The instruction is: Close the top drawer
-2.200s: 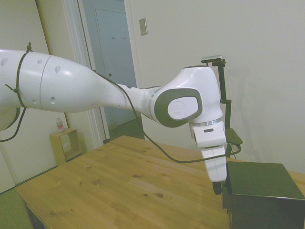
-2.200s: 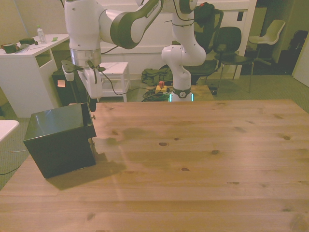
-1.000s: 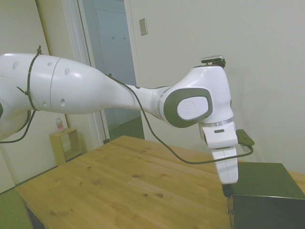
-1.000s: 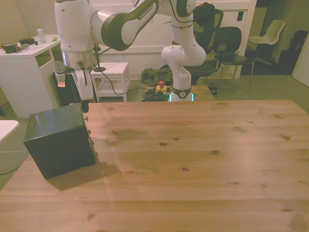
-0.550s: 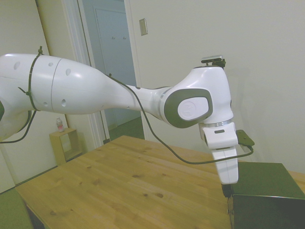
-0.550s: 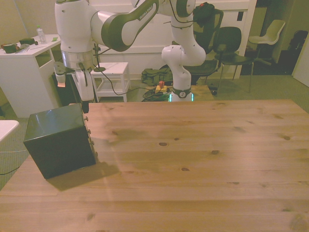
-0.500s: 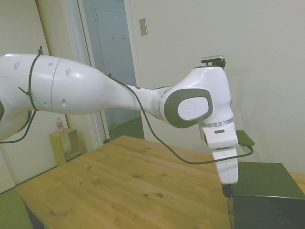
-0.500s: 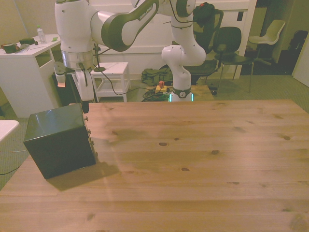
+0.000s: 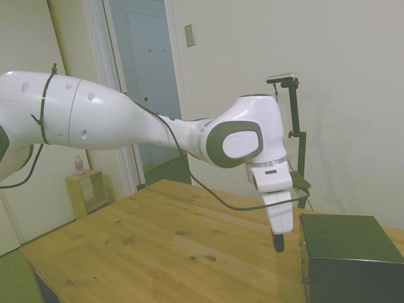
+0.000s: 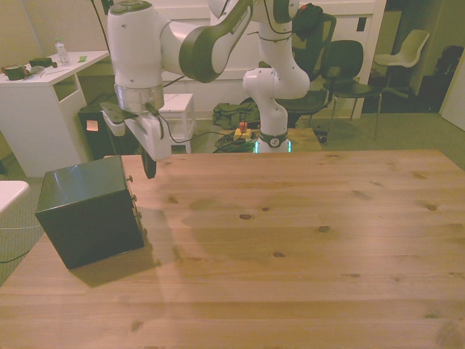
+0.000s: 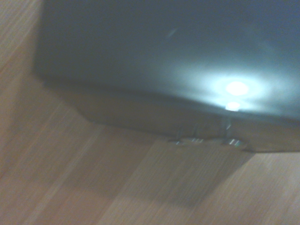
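The top drawer (image 10: 129, 179) sits flush in the black cabinet (image 9: 350, 259). The gripper (image 10: 150, 171) hangs just beside its knob, not touching; its fingers look closed together, holding nothing.

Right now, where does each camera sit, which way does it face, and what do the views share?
Side view: off one side of the table, looking across it; the white arm enters from the left, claw beside the cabinet.
Front view: across the table, facing the robot's base; arm and claw show.
Wrist view: close above the cabinet; no robot parts.
Shared: all show the cabinet and table.
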Robot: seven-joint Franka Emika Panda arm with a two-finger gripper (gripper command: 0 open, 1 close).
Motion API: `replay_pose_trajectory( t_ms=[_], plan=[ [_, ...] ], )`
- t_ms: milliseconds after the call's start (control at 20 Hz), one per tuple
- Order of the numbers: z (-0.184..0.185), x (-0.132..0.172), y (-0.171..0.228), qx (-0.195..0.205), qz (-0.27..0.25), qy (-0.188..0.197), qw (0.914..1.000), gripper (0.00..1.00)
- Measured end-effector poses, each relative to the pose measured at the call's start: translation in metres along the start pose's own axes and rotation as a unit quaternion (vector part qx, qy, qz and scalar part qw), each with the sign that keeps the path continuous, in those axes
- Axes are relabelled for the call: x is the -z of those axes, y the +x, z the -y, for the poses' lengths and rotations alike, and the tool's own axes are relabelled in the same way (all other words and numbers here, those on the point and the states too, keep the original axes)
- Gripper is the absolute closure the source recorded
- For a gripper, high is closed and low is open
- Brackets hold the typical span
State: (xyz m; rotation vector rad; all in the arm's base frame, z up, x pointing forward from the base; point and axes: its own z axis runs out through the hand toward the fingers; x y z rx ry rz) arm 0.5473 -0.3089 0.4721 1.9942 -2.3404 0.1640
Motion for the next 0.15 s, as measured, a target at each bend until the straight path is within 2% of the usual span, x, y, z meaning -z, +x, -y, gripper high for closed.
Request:
replay_pose_trajectory(
  t_ms=[150],
  plan=[
    [-0.007, 0.014, -0.030, 0.018, -0.001, 0.008, 0.9998, 1.00]
  ],
)
